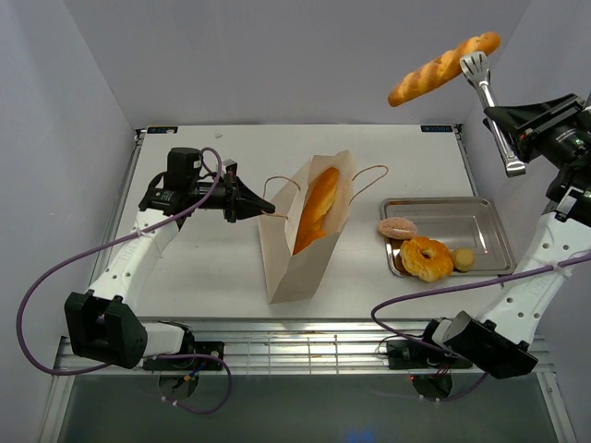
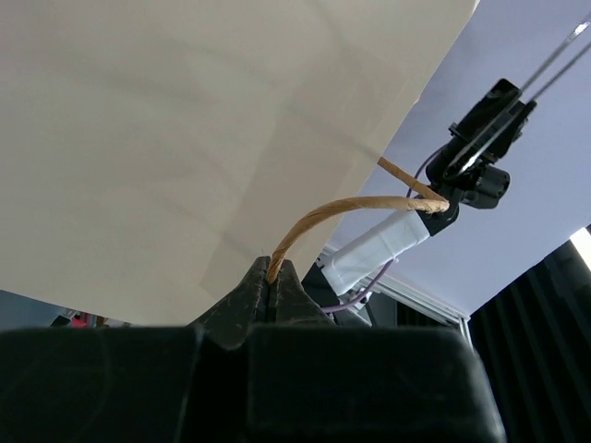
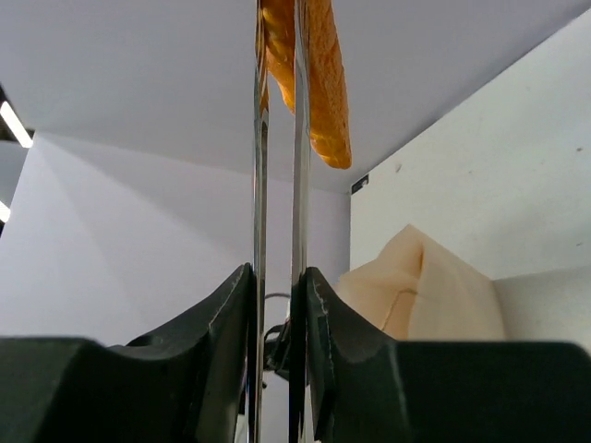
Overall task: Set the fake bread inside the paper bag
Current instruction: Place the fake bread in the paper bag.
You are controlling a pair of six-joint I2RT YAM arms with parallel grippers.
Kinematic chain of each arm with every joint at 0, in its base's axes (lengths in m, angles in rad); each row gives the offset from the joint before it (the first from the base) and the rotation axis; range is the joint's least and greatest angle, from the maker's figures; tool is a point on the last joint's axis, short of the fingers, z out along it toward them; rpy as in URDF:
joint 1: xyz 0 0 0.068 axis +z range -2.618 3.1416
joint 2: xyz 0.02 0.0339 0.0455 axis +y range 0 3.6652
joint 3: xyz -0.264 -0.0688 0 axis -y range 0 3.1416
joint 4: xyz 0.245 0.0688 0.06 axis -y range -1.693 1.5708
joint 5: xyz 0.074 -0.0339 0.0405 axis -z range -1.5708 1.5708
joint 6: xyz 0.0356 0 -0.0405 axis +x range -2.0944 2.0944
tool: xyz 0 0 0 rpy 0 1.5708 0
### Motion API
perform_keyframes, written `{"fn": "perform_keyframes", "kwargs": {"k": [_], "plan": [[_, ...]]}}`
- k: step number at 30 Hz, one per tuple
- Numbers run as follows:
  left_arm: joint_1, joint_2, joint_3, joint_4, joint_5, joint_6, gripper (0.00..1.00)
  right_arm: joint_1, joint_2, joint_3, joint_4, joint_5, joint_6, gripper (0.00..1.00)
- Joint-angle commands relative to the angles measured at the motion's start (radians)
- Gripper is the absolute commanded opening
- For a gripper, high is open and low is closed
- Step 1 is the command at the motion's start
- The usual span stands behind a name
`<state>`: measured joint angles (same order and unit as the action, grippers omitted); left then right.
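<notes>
Kraft bag [image 1: 295,263] open | L hand [image 1: 268,209] pinches cord [image 2: 323,217] | tongs [image 1: 486,92] hold baguette [image 1: 441,69] aloft

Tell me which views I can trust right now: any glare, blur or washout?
Top external: even light, sharp, mild sheen on the tray. Left wrist: paper bag fills the left half of the frame, pale and featureless; cord handle crisp. Right wrist: tongs show as mirror streaks, baguette well lit, fingers dark.

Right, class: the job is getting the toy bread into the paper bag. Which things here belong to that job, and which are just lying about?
Belong: paper bag, handle pinched in the left pincer; baguette in the tongs, held by the right pincer; loaf already in the bag; ring bun, pink bun, small round bun.
Lying about: metal tray under the buns; purple cables.
</notes>
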<state>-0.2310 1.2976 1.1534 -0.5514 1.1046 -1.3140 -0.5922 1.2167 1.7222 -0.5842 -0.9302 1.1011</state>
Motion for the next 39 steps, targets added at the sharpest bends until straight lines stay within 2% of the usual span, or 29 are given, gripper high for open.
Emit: {"fn": "perform_keyframes", "kwargs": {"k": [1, 4, 8, 14, 16, 17, 20, 23, 28, 32, 36, 39], "plan": [[0.001, -0.05, 0.0, -0.016, -0.015, 0.013, 0.0, 0.026, 0.012, 0.126, 0.009, -0.194, 0.057, 0.08], [-0.001, -0.069, -0.015, -0.007, -0.028, -0.001, 0.0, 0.035, -0.002, 0.155, -0.048, -0.275, 0.051, 0.08], [0.001, -0.098, -0.04, -0.004, -0.038, -0.013, 0.0, 0.055, -0.068, 0.11, -0.106, -0.364, 0.031, 0.08], [0.001, -0.136, -0.064, 0.022, -0.054, -0.054, 0.0, 0.153, -0.206, -0.087, -0.242, -0.378, -0.079, 0.08], [0.002, -0.141, -0.058, 0.016, -0.058, -0.051, 0.0, 0.212, -0.217, -0.101, -0.304, -0.352, -0.127, 0.08], [0.001, -0.142, -0.058, 0.015, -0.063, -0.054, 0.0, 0.23, -0.212, -0.095, -0.425, -0.331, -0.215, 0.08], [0.001, -0.153, -0.061, 0.013, -0.075, -0.063, 0.0, 0.313, -0.198, -0.065, -0.596, -0.242, -0.384, 0.08], [0.002, -0.155, -0.057, 0.013, -0.08, -0.068, 0.0, 0.345, -0.181, -0.009, -0.729, -0.187, -0.458, 0.08], [0.002, -0.161, -0.044, 0.011, -0.089, -0.074, 0.0, 0.452, -0.223, -0.082, -0.729, -0.041, -0.452, 0.08], [0.002, -0.165, -0.04, -0.004, -0.091, -0.071, 0.0, 0.499, -0.24, -0.139, -0.729, 0.017, -0.472, 0.08], [0.002, -0.161, -0.037, -0.007, -0.094, -0.073, 0.0, 0.566, -0.218, -0.139, -0.729, 0.077, -0.475, 0.08], [0.002, -0.159, -0.034, -0.007, -0.097, -0.073, 0.0, 0.67, -0.195, -0.135, -0.712, 0.131, -0.46, 0.08]]}}
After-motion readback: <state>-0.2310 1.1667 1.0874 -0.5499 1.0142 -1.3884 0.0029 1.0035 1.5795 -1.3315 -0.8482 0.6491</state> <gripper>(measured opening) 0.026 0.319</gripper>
